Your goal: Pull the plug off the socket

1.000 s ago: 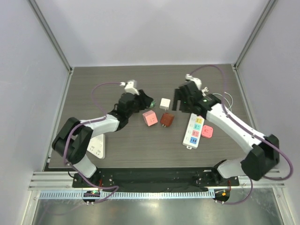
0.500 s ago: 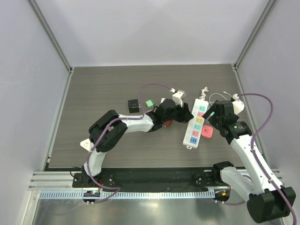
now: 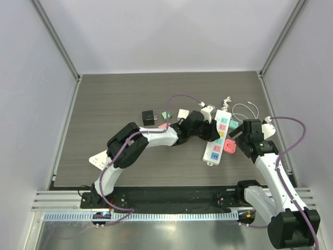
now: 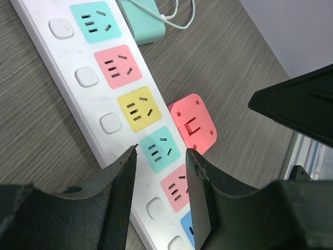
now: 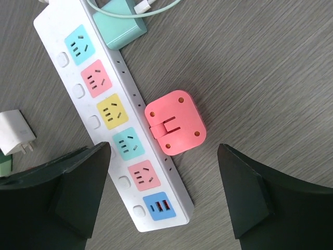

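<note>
Currently my left gripper point(image 4: 160, 159) hovers over the power strip point(image 4: 88, 78), jaws apart and empty. My right gripper point(image 5: 164, 151) gapes wide, empty too. The teal plug point(image 4: 143, 23) sits plugged in at the strip's far end.

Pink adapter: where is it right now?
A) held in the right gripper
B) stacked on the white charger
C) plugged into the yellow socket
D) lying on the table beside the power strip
D: in the right wrist view the pink adapter lies flat on the table next to the power strip, about level with the yellow socket, which is unoccupied.
</note>
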`<state>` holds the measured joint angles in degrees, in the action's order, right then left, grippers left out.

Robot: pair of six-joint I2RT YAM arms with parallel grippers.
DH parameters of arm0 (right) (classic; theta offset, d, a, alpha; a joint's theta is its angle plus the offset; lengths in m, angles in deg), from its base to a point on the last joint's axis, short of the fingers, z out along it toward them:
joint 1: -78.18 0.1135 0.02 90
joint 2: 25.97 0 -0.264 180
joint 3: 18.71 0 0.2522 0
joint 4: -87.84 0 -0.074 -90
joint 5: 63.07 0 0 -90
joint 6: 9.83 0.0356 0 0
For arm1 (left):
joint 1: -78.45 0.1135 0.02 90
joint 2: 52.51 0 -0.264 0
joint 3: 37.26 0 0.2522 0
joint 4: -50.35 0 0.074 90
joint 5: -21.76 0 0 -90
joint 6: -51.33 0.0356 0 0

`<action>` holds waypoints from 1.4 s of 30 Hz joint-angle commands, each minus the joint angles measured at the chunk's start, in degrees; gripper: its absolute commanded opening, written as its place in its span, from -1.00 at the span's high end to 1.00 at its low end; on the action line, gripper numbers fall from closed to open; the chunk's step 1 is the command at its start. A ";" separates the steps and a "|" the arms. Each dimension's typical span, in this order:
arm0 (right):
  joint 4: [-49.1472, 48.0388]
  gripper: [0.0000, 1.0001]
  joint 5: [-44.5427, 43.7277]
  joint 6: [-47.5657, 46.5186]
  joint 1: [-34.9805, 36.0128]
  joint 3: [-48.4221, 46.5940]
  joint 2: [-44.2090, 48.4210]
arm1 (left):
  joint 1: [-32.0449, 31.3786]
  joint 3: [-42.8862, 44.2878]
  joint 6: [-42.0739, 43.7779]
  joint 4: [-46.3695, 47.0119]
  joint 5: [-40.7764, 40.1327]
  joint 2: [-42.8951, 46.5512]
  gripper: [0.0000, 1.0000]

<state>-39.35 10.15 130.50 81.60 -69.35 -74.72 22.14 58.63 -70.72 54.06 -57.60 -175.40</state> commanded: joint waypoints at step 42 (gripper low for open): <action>4.98 -0.99 13.70 40.20 -7.55 -11.02 -27.27 | 0.86 4.09 8.23 -3.50 6.86 -3.41 0.06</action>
<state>-35.59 22.68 170.32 74.24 -78.82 -101.80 22.77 60.92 -64.75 50.39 -52.29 -178.15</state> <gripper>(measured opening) 0.996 0.468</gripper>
